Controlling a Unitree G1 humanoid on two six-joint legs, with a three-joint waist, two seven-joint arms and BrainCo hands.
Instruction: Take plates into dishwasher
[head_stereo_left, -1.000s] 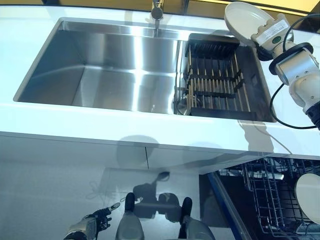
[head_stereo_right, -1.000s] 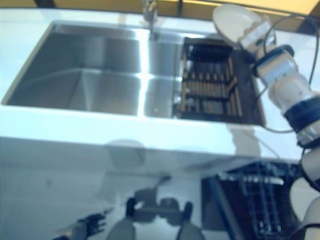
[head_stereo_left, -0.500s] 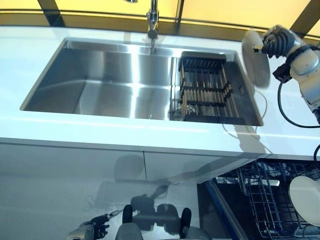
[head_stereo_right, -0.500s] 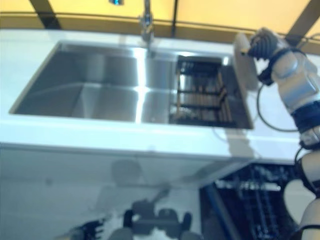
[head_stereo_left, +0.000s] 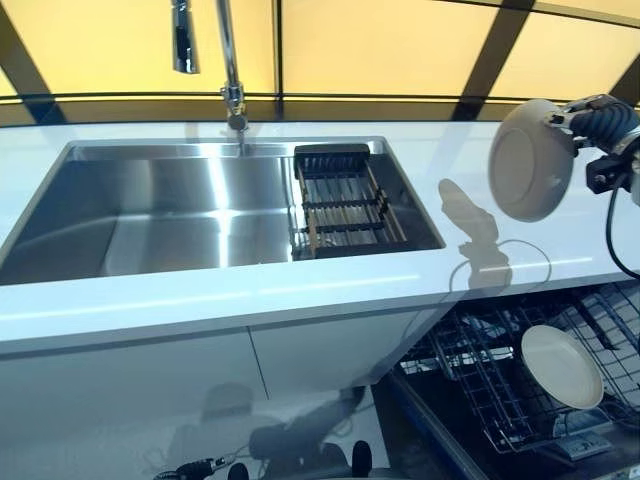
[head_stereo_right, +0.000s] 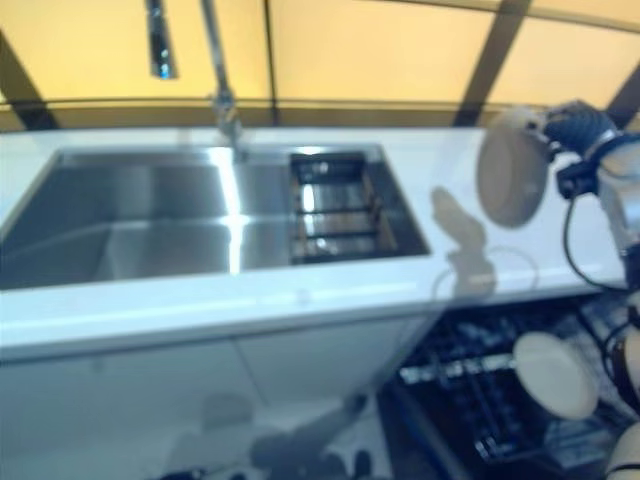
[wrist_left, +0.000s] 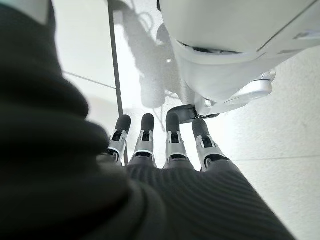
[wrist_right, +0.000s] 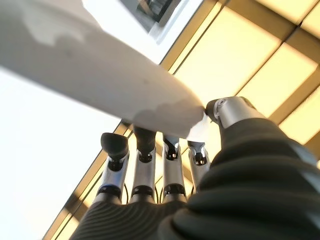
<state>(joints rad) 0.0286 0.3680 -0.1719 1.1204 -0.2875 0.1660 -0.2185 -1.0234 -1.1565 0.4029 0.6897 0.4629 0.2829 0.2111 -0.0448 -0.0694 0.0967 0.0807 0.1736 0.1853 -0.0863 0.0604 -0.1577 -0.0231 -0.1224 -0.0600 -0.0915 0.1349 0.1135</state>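
One plate done: you see it (head_stereo_left: 562, 366) already standing in the dishwasher rack (head_stereo_left: 480, 385), near right.
Second plate (head_stereo_left: 530, 160): pinched at its rim by your right hand (head_stereo_left: 597, 118), above the counter (head_stereo_left: 300, 290).
Left: lower it into the rack.
Left hand (wrist_left: 160, 145): fingers straight, idle.

sink (head_stereo_left: 150, 215): brushed steel, it reflects the light in streaks
faucet (head_stereo_left: 228, 60): polished metal, shiny
counter (head_stereo_left: 250, 300): white, smooth and glossy
held plate (head_stereo_left: 528, 162): off-white, smooth, looks ceramic
dishwasher rack (head_stereo_left: 480, 385): thin coated wire
plate in rack (head_stereo_left: 562, 366): white, smooth with a soft shine
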